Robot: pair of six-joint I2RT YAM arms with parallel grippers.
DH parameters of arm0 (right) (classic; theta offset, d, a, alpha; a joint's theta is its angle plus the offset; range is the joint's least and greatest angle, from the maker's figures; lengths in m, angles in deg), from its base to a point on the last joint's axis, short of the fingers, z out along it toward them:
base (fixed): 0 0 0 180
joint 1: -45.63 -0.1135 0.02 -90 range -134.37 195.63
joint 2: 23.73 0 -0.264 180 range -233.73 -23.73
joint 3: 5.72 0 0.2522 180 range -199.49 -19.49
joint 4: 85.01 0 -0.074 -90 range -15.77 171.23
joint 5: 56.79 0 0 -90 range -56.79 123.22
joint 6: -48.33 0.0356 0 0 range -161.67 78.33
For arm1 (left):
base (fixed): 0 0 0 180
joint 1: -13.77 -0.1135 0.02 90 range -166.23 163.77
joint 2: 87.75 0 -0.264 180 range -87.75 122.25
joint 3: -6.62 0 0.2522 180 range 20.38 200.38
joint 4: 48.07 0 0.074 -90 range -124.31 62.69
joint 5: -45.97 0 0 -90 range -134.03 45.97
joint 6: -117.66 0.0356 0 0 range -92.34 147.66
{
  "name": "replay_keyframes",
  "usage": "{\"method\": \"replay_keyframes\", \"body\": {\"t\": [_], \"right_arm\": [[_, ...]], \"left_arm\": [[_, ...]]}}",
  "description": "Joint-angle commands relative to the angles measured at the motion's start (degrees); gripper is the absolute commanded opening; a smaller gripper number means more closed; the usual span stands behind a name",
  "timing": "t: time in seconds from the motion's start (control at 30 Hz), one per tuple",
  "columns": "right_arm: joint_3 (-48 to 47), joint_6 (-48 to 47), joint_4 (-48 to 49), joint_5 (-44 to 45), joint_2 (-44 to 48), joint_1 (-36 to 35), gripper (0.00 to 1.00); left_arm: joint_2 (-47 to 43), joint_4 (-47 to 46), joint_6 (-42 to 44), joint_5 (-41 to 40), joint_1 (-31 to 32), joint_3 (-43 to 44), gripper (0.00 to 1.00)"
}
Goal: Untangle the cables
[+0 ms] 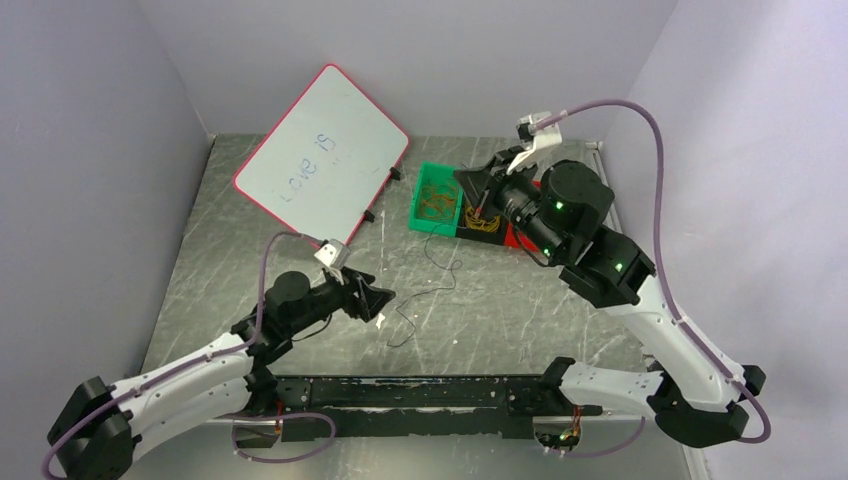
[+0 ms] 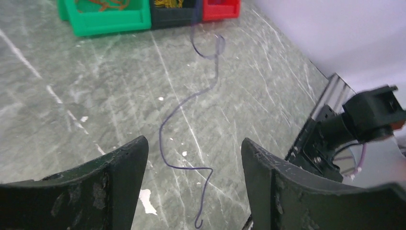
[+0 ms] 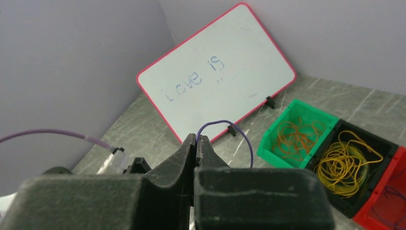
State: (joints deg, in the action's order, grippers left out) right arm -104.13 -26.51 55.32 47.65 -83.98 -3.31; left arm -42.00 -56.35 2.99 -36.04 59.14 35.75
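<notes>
Pinching a thin purple cable [image 3: 225, 122] between tightly closed jaws, the right claw [image 3: 196, 140] sits upper right of centre in the overhead shot, right over the bins. Looks like the same cable snakes down across the table [image 1: 220, 260] toward the lower middle. In the left wrist view its hooked end shows low in the frame between the wide-spread fingers of the left claw [image 2: 194, 143], which hold nothing. Green bin [image 3: 280, 160] has orange loops [image 3: 297, 136], black bin [image 3: 368, 136] beside it has yellow loops [image 3: 347, 160], and the red bin [image 3: 368, 221] comes last. Whiteboard [image 1: 320, 155] leans upper left
</notes>
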Motion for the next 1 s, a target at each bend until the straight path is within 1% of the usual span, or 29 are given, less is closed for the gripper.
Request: {"method": "replay_keyframes", "body": {"t": [0.0,0.13,0.2,0.3,0.4,0.5,0.6,0.7,0.8,0.87,0.93,0.97], "right_arm": [[3.88,3.40,2.13,-3.34,0.61,-0.36,0.00],[11.34,7.82,5.87,-11.84,1.13,-0.35,0.00],[14.93,9.62,8.40,-16.70,1.13,-0.36,0.00],[18.51,10.54,9.06,-23.02,-0.11,-0.36,0.00],[22.48,11.05,11.15,-29.04,-1.51,-0.36,0.00],[25.79,11.25,12.06,-32.94,-2.47,-0.40,0.00],[26.82,9.39,9.65,-35.42,-4.19,-0.36,0.02],[26.90,5.71,3.70,-37.23,-7.26,-0.36,0.07],[28.11,3.89,-1.89,-34.52,-9.71,-0.45,0.10],[28.92,3.32,-3.87,-33.98,-10.60,-0.49,0.10],[28.93,2.91,-4.58,-34.10,-11.35,-0.47,0.14],[28.92,2.74,-4.55,-34.30,-11.76,-0.40,0.18]], "left_arm": [[-4.79,10.01,-2.41,-11.33,-0.40,3.65,0.75],[-9.52,17.18,-4.09,-18.52,-0.40,5.71,0.75],[-11.53,20.00,-4.66,-19.89,-0.38,6.54,0.75],[-13.48,23.91,-4.99,-21.32,-0.43,8.02,0.75],[-14.11,26.09,-4.85,-22.31,-0.37,9.03,0.76],[-13.88,27.63,-4.54,-22.32,-0.45,10.12,0.76],[-13.32,28.52,-4.26,-22.35,-0.38,10.79,0.76],[-13.11,28.46,-4.25,-22.28,-0.42,10.70,0.76],[-12.62,27.85,-4.34,-21.94,-0.37,10.47,0.76],[-12.10,27.54,-4.50,-21.83,-0.40,10.31,0.76],[-11.41,27.14,-4.51,-21.50,-0.40,10.27,0.75],[-11.05,26.81,-4.59,-21.30,-0.38,10.29,0.75]]}}
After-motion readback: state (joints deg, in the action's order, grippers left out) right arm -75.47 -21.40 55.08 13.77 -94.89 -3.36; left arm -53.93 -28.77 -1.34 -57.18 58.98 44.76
